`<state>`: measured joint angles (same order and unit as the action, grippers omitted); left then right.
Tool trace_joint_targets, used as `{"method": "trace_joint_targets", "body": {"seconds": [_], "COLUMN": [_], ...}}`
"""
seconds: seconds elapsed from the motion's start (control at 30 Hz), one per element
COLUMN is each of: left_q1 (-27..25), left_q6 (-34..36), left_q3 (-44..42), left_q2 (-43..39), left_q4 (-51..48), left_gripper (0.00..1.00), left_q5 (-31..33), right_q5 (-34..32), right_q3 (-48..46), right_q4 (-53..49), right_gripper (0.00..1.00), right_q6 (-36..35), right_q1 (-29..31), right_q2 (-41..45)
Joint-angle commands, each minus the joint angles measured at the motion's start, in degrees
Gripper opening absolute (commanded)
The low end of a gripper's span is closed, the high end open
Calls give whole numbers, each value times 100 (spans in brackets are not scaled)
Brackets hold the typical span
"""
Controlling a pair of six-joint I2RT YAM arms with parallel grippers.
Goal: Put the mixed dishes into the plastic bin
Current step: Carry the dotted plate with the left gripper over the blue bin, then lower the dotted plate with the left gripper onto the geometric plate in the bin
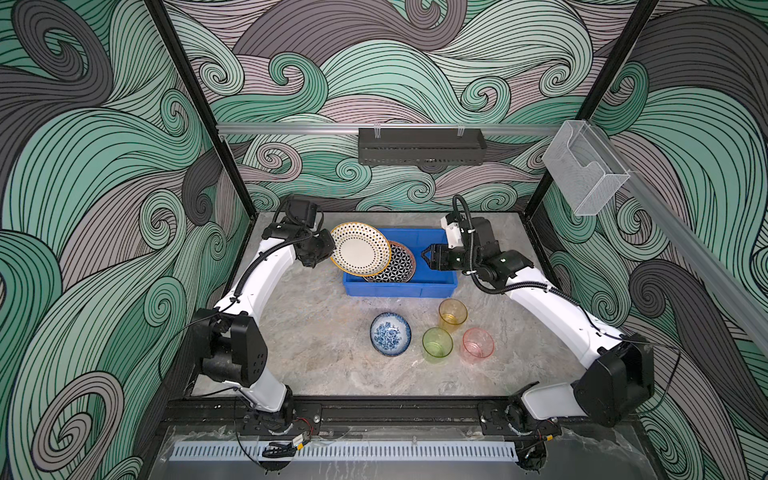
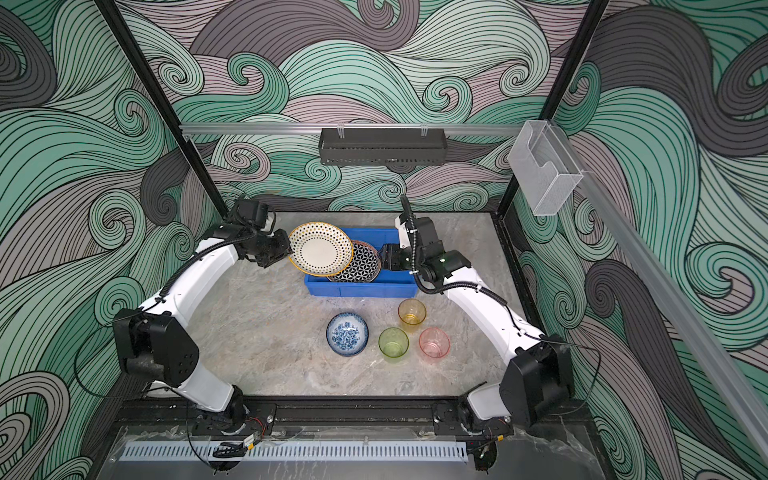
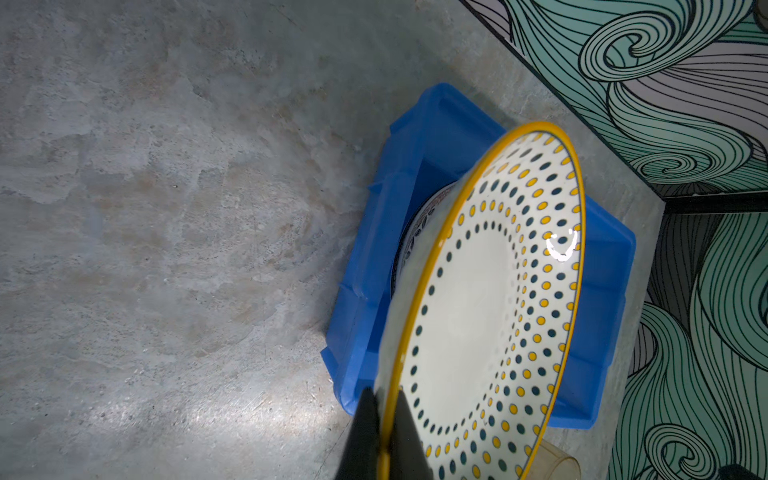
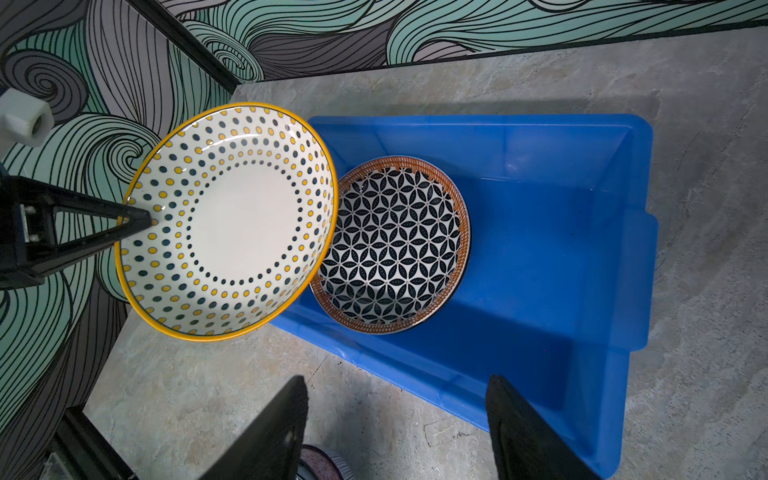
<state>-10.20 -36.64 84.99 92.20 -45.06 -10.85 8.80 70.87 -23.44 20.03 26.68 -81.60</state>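
Overhanging bin (image 1: 399, 287) edge, dotted plate (image 1: 360, 249) is clenched by left fingers (image 3: 361, 440); right fingers (image 4: 523, 432) released

In both top views the left arm (image 1: 257, 286) rises from its base at seven o'clock, elbow out toward eight, forearm arcing toward one. Its wrist turns the left gripper (image 1: 331, 249) to point at three o'clock, its fingers (image 3: 362, 436) pinched tight on the rim of the dotted plate (image 1: 360, 248). The right arm (image 1: 548, 316) mirrors it from five o'clock, elbow out toward four, forearm running toward eleven, wrist folded so the right gripper (image 1: 424, 254) points at nine o'clock, jaws standing apart and empty.
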Motion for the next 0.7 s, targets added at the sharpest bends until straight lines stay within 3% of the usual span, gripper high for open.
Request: {"method": "trace_joint_targets", "body": {"seconds": [0.0, 0.67], "left_q1": [-120, -615], "left_q6": [-74, 78], "left_q3": [543, 1516], "left_q2": [85, 1488], "left_q4": [673, 806], "left_gripper": [0, 0], "left_q5": [-435, -418], "right_q5": [-115, -199], "right_q3": [-12, 60], "right_q4": [-83, -208], "right_gripper": [69, 69], "right_q6": [42, 8], "right_q1": [-40, -66], "right_q2": [75, -9]}}
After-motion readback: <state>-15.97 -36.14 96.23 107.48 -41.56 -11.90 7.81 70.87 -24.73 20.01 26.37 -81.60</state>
